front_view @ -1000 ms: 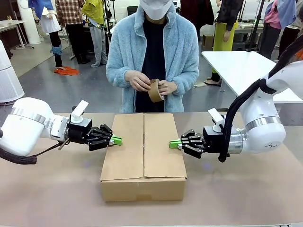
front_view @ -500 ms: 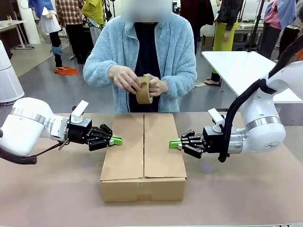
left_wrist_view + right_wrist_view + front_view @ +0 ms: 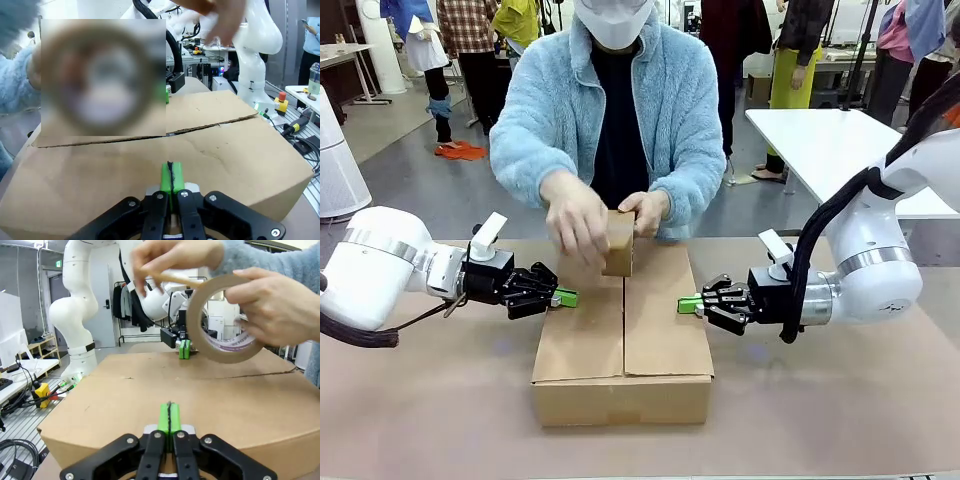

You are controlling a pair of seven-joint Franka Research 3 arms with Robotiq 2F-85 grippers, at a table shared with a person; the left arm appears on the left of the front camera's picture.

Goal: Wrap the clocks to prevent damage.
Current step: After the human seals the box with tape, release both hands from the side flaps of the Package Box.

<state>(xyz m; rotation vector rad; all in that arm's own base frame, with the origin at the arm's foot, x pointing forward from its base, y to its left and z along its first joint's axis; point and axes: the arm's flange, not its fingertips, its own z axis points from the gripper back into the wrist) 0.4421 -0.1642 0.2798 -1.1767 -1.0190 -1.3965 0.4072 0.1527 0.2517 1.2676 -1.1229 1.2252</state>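
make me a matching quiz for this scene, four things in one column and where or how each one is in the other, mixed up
Things:
1. cardboard box
2. tape roll
3. left gripper
4. right gripper

Descriptions:
A. shut, at the box's right flap
B. held in the person's hands over the far end of the seam
C. shut, at the box's left flap
D. flaps closed, on the table between the arms

Pairs: 1-D, 2-B, 3-C, 4-A
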